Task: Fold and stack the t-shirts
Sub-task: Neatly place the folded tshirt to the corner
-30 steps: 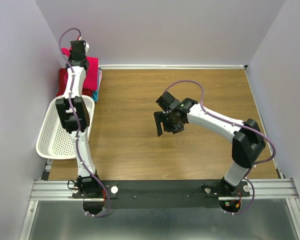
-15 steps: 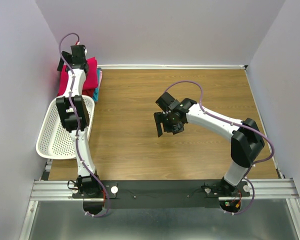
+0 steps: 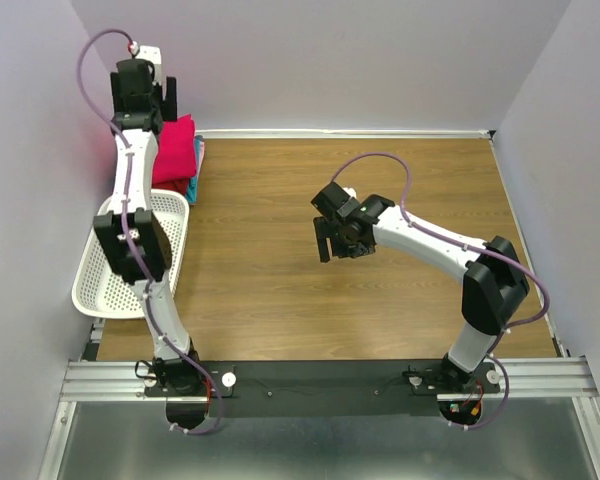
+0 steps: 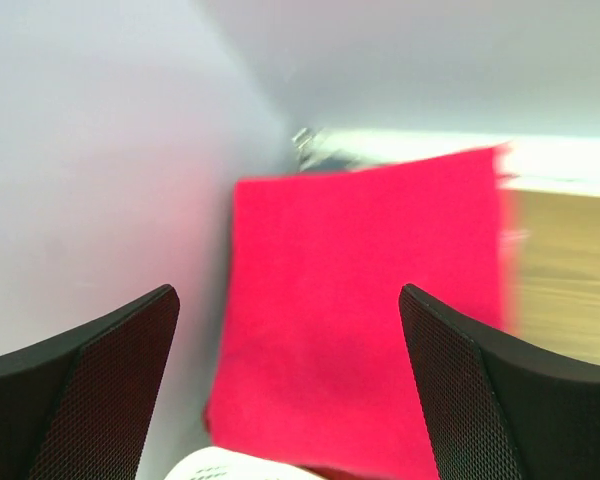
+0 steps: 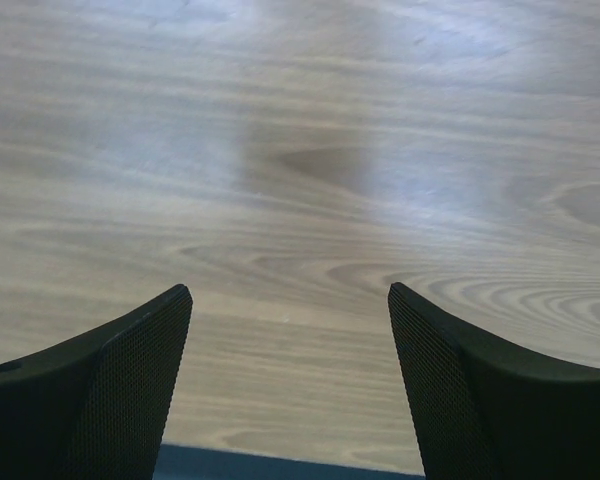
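A folded bright crimson-pink t-shirt tops a stack in the back-left corner of the table. A darker red edge and a teal edge show under it. My left gripper hangs above the stack, open and holding nothing. In the left wrist view the pink t-shirt lies flat below the wide-apart left gripper. My right gripper hovers open over bare wood at mid-table. The right wrist view shows only wood grain between the right gripper and its fingers.
A white perforated basket stands at the left edge just in front of the stack, partly covered by my left arm. Its rim shows at the bottom of the left wrist view. Walls close in the back and left sides.
My left gripper has opened, let go of the pink t-shirt and risen up and back off the stack. The right gripper has turned slightly and stayed about in place.
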Controlling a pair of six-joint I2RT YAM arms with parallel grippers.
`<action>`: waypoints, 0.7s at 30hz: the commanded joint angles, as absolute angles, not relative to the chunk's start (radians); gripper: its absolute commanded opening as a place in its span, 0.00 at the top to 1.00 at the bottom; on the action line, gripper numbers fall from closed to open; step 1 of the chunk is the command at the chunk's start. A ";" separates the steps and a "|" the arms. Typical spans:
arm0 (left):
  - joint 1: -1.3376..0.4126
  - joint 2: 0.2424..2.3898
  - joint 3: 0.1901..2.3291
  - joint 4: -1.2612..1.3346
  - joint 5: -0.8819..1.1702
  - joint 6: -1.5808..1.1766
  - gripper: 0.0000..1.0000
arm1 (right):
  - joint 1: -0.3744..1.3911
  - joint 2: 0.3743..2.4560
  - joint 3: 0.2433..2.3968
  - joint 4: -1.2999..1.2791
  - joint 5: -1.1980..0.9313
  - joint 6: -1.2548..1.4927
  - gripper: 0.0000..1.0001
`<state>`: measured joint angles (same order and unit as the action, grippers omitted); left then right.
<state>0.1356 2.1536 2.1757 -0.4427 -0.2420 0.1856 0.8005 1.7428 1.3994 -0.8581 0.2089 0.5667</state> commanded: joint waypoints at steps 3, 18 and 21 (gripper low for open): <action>0.092 1.857 2.001 -0.370 0.119 -0.026 0.01 | 0.660 1.695 1.390 -0.792 0.358 0.551 0.09; 0.058 0.841 1.178 -0.305 0.033 -0.249 0.01 | 0.264 1.103 1.296 -0.715 0.509 0.403 0.00; 0.023 0.697 1.187 -0.430 -0.133 -0.230 0.02 | 0.264 0.930 1.246 -0.695 0.558 0.365 0.00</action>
